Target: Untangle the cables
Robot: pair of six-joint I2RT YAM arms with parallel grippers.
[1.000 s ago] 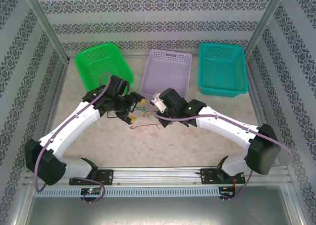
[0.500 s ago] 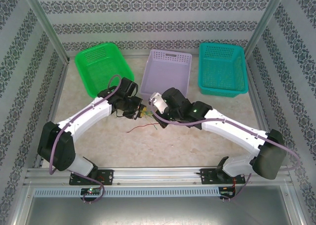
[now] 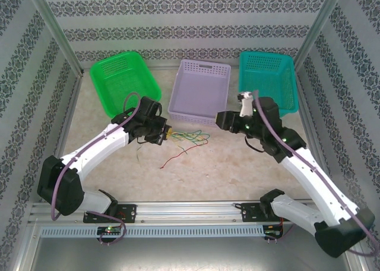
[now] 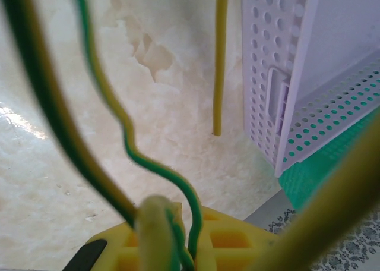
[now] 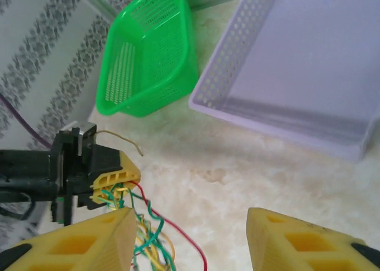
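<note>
Patterned walls — pale marbled tabletop

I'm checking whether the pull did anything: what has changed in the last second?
The right end effector swung away to the right, off the bundle, and now stands open and empty. The cables now fan out rightward over the table from the left end effector, which barely shifted and is shut on them. The green basket, purple basket and teal basket did not move.

the cables hang from the left end effector at frame centre. the middle basket sits just above them.
</note>
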